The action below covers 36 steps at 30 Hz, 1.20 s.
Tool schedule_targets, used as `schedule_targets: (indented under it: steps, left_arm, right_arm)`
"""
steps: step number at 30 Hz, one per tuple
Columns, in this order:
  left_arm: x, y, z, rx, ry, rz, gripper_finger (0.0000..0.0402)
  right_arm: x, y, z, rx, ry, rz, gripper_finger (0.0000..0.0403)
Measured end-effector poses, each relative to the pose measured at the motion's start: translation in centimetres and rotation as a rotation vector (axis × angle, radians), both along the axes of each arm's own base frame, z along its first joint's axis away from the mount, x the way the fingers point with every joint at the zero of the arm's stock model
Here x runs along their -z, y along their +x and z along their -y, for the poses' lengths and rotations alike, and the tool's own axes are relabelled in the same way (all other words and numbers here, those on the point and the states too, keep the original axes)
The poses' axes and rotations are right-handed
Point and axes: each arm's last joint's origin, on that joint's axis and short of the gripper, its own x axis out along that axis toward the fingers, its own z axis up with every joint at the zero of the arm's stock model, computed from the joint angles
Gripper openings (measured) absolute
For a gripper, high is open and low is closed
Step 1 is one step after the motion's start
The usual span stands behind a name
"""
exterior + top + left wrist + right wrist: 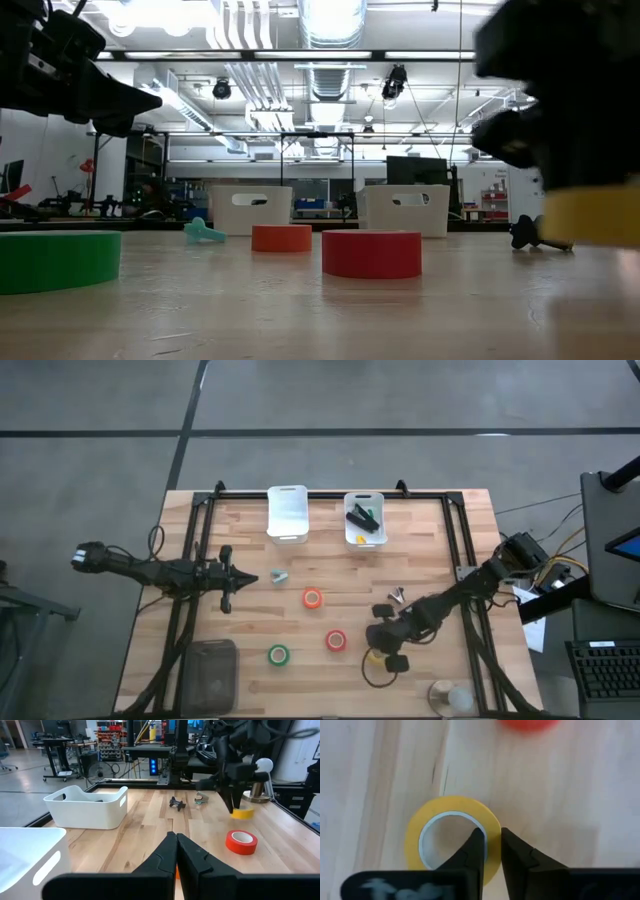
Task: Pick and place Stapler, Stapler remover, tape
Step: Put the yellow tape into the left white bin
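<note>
Right gripper [491,851] just above the bench [420,540], fingers pinched narrow across the wall of the yellow tape roll [454,839], one finger inside the ring, the other outside. Left gripper [176,851] shut and empty, hanging over the bench's left side. Stapler [362,518] lying in the right-hand white bin [364,497], well apart from both grippers

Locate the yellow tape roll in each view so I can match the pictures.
High view: yellow tape roll lower right of centre, under the right gripper.
Low view: far right edge.
Left wrist view: right of centre, below the other arm.
Right wrist view: centre, wall pinched.
Shared landmark: the red tape roll beside it.
</note>
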Motion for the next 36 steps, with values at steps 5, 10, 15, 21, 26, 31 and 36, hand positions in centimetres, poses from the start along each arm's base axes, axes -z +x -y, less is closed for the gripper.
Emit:
schedule_targets:
  steps: [5, 10, 15, 21, 26, 31, 36]
  left_arm:
    - [0.0, 0.0, 0.0, 0.000, 0.001, -0.003, 0.0012]
    - [0.0, 0.0, 0.0, 0.000, 0.001, -0.003, 0.0012]
    - [0.0, 0.0, 0.0, 0.000, 0.001, -0.003, 0.0012]
    - [0.0, 0.0, 0.0, 0.000, 0.001, -0.003, 0.0012]
    - [0.0, 0.0, 0.0, 0.000, 0.001, -0.004, 0.0012]
    - [0.1, 0.0, 0.0, 0.000, 0.001, -0.006, 0.0012]
    - [0.1, 0.0, 0.0, -0.001, 0.002, -0.007, 0.0012]
  right_arm:
    - [-2.7, 2.9, 1.7, -0.032, -0.047, 0.125, 0.0047]
    - [-6.0, 5.8, 4.2, -0.016, -0.247, 0.288, 0.0045]
    - [-9.0, 8.2, 7.7, 0.074, -0.360, 0.425, 0.0050]
    - [-10.5, 10.1, 12.8, 0.200, -0.355, 0.577, 0.0052]
    - [-10.2, 11.4, 17.3, 0.314, -0.392, 0.597, 0.0049]
    - [-9.4, 13.6, 21.4, 0.370, -0.435, 0.578, 0.0052]
    - [-8.1, 16.0, 26.0, 0.410, -0.480, 0.538, 0.0052]
